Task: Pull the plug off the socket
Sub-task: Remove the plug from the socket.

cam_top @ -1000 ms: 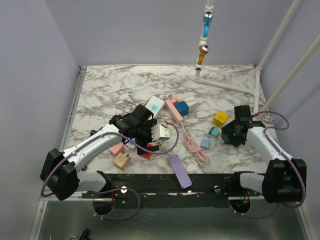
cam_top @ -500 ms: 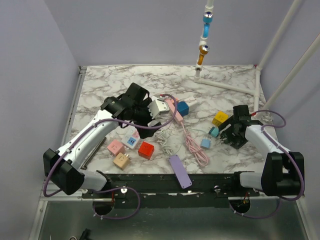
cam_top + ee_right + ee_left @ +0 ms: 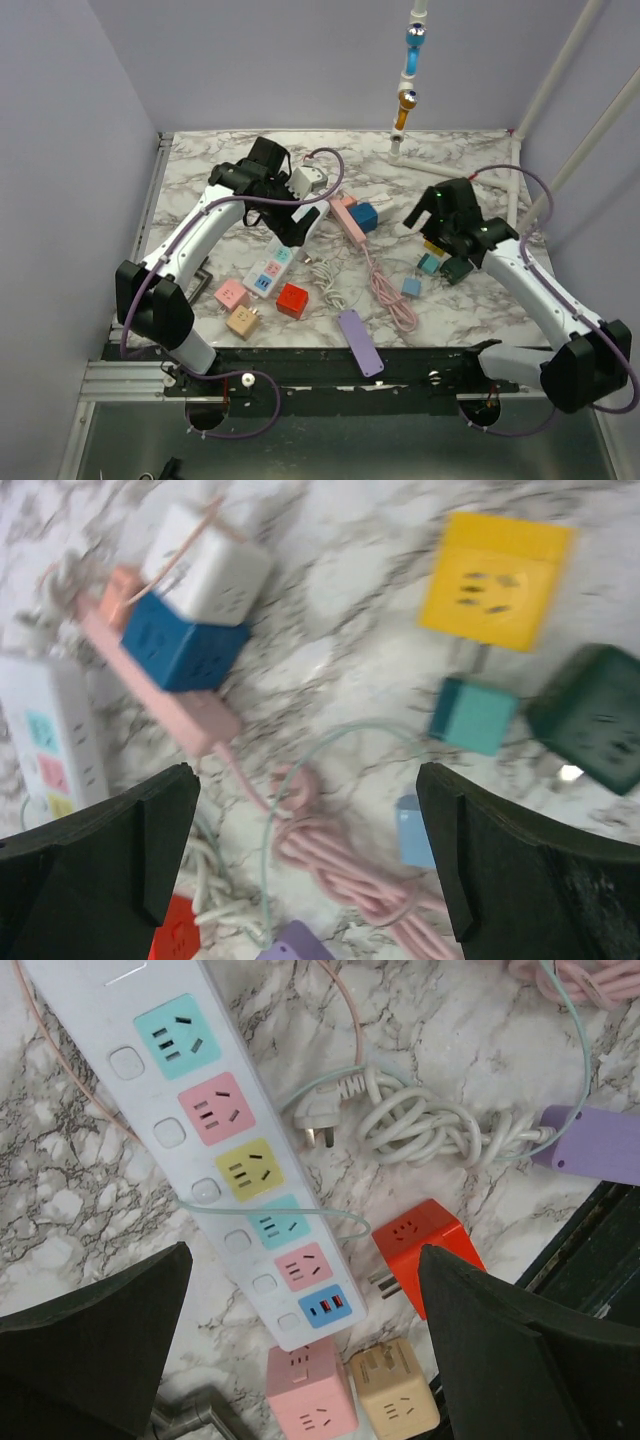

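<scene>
**Plug still seated, both tools released**

Top view: the left tool (image 3: 292, 222) hangs with its jaws spread above the strip (image 3: 272, 268) on the left of the desk (image 3: 200, 150). The right tool (image 3: 428, 215) hovers over the right side, also spread and holding nothing. Both stand clear of the things, likely so that nothing gets dragged.

Left wrist: the strip runs diagonally between the spread fingers, and every socket in view is bare. A white plug (image 3: 322, 1125) lies flat on the marble just right of the strip with its prongs exposed. Its cable (image 3: 440, 1130) is coiled beyond it. The pull is not done yet.

Right wrist: the spread fingers frame a pink cable, with a blue cube (image 3: 175, 645) at the upper left seated on a pink strip (image 3: 190, 720), left of a yellow cube (image 3: 495, 575). That blue cube may be the plug to pull.
</scene>
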